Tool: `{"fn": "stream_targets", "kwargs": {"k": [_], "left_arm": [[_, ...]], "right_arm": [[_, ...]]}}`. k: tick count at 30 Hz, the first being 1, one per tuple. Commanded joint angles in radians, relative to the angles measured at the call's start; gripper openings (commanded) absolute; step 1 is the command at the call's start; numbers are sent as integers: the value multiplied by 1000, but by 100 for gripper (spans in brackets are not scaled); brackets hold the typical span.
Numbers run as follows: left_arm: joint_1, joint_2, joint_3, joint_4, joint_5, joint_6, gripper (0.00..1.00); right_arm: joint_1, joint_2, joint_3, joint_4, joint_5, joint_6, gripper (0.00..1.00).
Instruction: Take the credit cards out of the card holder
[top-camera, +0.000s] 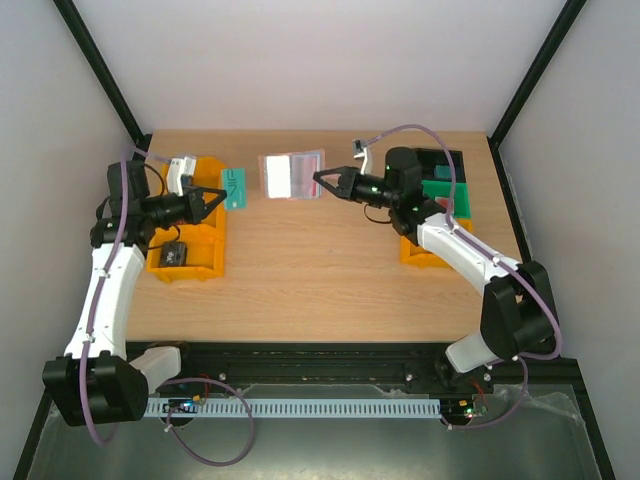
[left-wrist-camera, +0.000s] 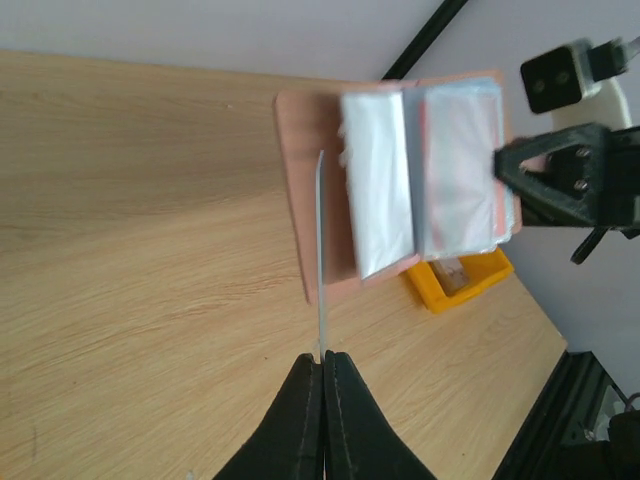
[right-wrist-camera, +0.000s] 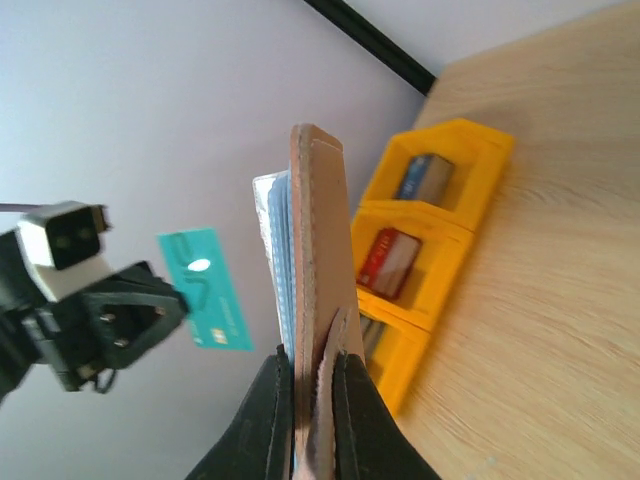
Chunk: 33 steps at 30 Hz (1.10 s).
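Observation:
My right gripper (top-camera: 322, 185) is shut on one edge of the brownish-pink card holder (top-camera: 292, 173) and holds it open above the back of the table. Its clear sleeves show in the left wrist view (left-wrist-camera: 400, 180). In the right wrist view the holder (right-wrist-camera: 318, 230) stands edge-on between my fingers (right-wrist-camera: 312, 355). My left gripper (top-camera: 215, 200) is shut on a teal credit card (top-camera: 235, 188), held clear of the holder to its left. The card shows edge-on in the left wrist view (left-wrist-camera: 320, 250) above my fingertips (left-wrist-camera: 323, 357), and flat in the right wrist view (right-wrist-camera: 205, 290).
Orange bins (top-camera: 190, 240) with small items stand at the left under my left arm. An orange bin (top-camera: 418, 250), a green bin (top-camera: 447, 195) and a black bin (top-camera: 440, 160) stand at the right. The orange bins also show in the right wrist view (right-wrist-camera: 430, 200).

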Motion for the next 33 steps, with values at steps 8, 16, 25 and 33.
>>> {"fn": "stream_targets", "kwargs": {"k": [8, 16, 25, 33], "left_arm": [[43, -19, -13, 7, 6, 7, 2], [61, 18, -42, 21, 86, 6, 2], [63, 53, -67, 34, 103, 3, 2], [19, 67, -80, 29, 162, 31, 2]], "right_arm": [[-3, 136, -107, -179, -45, -80, 2], [-10, 292, -128, -234, -83, -161, 2], [-62, 350, -124, -378, 30, -249, 22], [-61, 129, -37, -612, 436, -343, 74]]}}
